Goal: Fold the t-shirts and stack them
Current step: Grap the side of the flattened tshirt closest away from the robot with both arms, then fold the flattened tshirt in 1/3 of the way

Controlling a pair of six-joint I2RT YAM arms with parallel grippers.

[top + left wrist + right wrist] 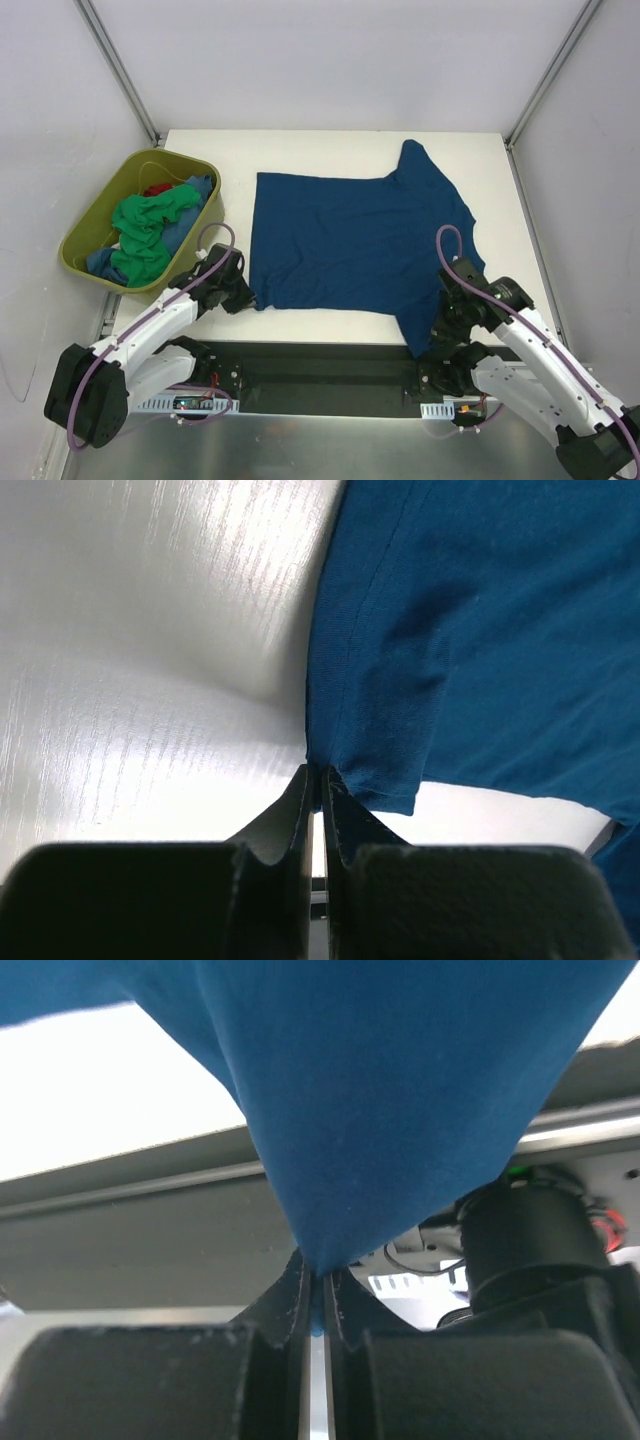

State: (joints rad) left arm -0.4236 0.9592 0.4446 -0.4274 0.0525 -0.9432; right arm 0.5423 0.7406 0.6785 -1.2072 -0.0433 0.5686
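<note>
A dark blue t-shirt [350, 240] lies spread flat on the white table [330, 145], no print showing. My left gripper [250, 297] is shut on its near left hem corner [345, 765]. My right gripper [436, 335] is shut on the near right sleeve tip [330, 1250], which hangs over the table's front edge. The shirt fills the upper right of the left wrist view [480, 630] and the top of the right wrist view [380, 1080]. More t-shirts, green [145, 235], blue [195, 195] and red [158, 188], lie crumpled in the tub.
An olive-green plastic tub [100, 215] stands at the table's left edge, close to my left arm. Grey walls enclose the table. A black base rail [320, 365] runs along the near edge.
</note>
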